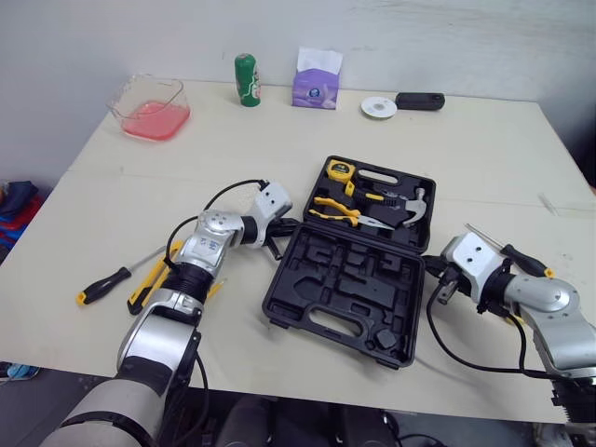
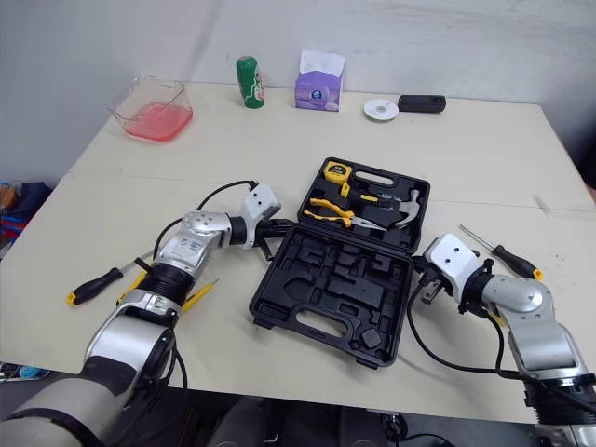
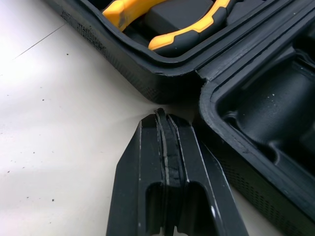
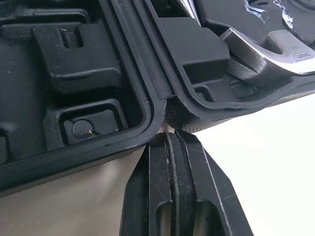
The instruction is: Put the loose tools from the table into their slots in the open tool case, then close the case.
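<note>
Left eye view: open tool case (image 1: 349,279) on the tabletop (image 1: 466,158), midway between the side edges and nearer the front edge, lying flat in two halves. Far half loaded with tape measure (image 1: 340,170), pliers (image 1: 340,210) and hammer (image 1: 410,209); near half's moulded slots bare.

Loose on the tabletop: a black-and-yellow screwdriver (image 1: 102,285) toward the left front corner, a yellow-and-black tool (image 1: 147,287) just beside it and partly under the left arm (utility knife, probably), and a second screwdriver (image 1: 521,261) toward the right edge, beyond the right arm.

Left gripper (image 3: 166,120) clenched on nothing, tip just beside the left end of the case's hinge. Right gripper (image 4: 171,142) likewise pressed closed and empty, tip at the right end of the hinge; touching or a hair apart, cannot tell.

Handling, as a judgement: screwdrivers rigid, light, apt to roll; best pinched across the grippy handle at mid-length, not on the slick steel shank. Case stiff ribbed plastic, far half likely weighty with the hammer; for closing, best lifted at a half's outer rim, away from the hinge, for leverage.
</note>
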